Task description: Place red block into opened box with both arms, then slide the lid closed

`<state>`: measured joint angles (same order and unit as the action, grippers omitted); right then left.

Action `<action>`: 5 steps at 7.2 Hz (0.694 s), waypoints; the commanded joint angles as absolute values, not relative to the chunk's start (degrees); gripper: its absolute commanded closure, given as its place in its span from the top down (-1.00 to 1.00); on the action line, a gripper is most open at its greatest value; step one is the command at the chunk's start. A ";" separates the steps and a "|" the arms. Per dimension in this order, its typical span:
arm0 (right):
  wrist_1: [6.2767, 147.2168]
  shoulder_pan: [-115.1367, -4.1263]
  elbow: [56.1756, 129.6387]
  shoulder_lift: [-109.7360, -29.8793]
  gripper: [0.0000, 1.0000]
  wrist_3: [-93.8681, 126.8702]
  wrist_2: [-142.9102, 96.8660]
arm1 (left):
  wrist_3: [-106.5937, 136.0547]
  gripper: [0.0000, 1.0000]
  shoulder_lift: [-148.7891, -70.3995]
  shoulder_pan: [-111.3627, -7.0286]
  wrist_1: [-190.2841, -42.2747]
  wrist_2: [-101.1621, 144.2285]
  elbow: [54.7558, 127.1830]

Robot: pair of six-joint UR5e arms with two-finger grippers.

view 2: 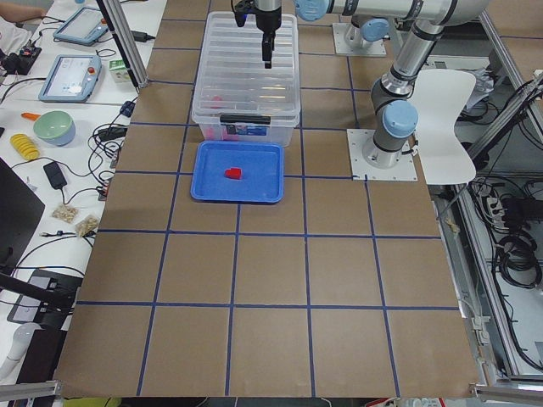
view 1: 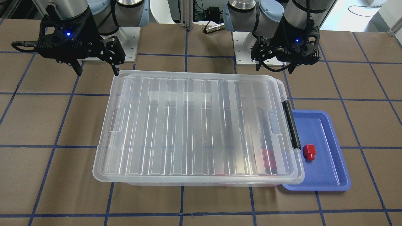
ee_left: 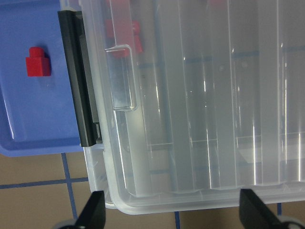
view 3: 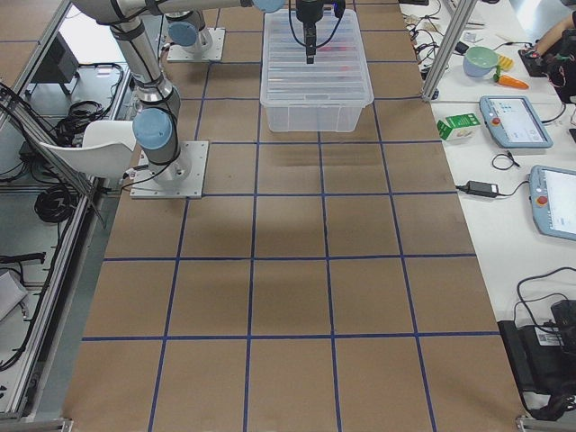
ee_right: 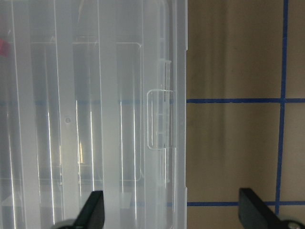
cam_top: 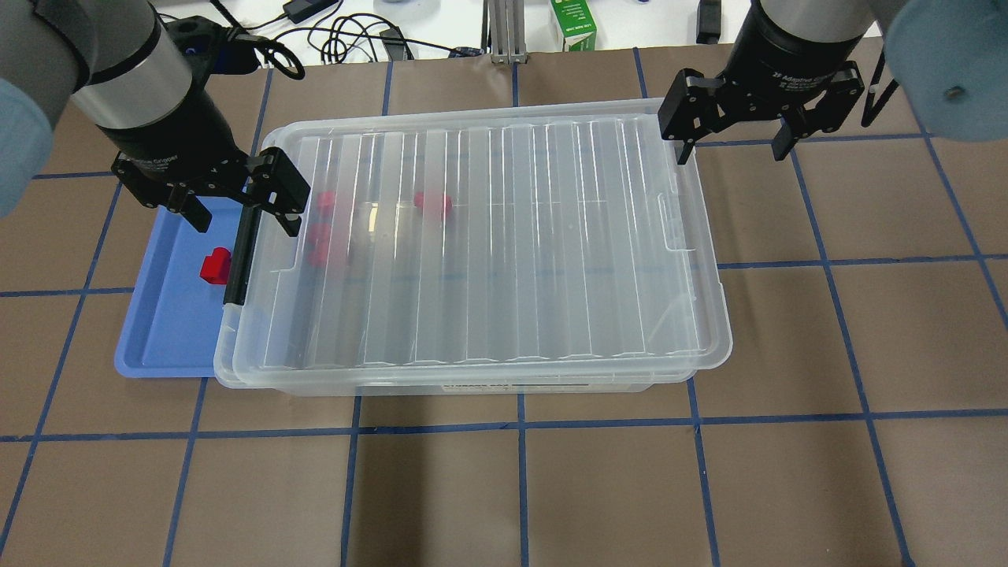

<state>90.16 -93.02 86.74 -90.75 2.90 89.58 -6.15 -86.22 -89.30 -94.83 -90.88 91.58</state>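
Observation:
A red block [view 1: 309, 152] [cam_top: 214, 265] [ee_left: 37, 62] lies on a blue tray [view 1: 326, 175] [cam_top: 169, 339], beside the black bar [cam_top: 239, 256] of the clear box [cam_top: 472, 386]. The ribbed lid [view 1: 194, 125] [cam_top: 504, 236] lies flat over the box and covers nearly all of it. Blurred red shapes [cam_top: 433, 203] show through the lid inside the box. My left gripper [cam_top: 240, 216] [view 1: 274, 67] [ee_left: 174, 212] hangs open and empty above the bar end. Over the opposite short end, near the far corner, my right gripper [cam_top: 732, 148] [view 1: 97, 71] [ee_right: 174, 212] is open and empty too.
The brown table carries blue tape lines [cam_top: 520, 425]. A green carton [cam_top: 573, 24] and cables [cam_top: 331, 39] lie past the far edge. The arm bases [view 1: 125, 40] stand behind the box on the robot's side. Tablets and bowls [view 2: 53, 127] sit on side benches.

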 commanded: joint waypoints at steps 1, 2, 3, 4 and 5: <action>90.09 -92.90 87.01 -90.97 1.00 2.47 90.00 | -6.67 1.00 -86.22 -89.30 -94.75 -91.05 91.58; 90.17 -92.90 86.92 -90.97 1.00 2.90 90.17 | -6.85 1.00 -86.22 -89.12 -94.40 -91.05 91.58; 90.35 -92.55 86.92 -90.97 1.00 2.29 90.35 | -6.86 1.00 -86.31 -88.25 -94.31 -91.05 91.58; 90.53 -92.37 86.92 -90.97 1.00 2.02 90.87 | -6.86 1.00 -86.57 -86.68 -94.31 -91.05 91.58; 90.53 -91.68 87.88 -90.88 1.00 2.11 94.53 | -8.86 1.00 -87.44 -83.35 -94.31 -91.14 91.67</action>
<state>90.44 -92.30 87.18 -90.95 2.19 91.58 -7.35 -86.69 -86.45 -94.34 -91.07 91.60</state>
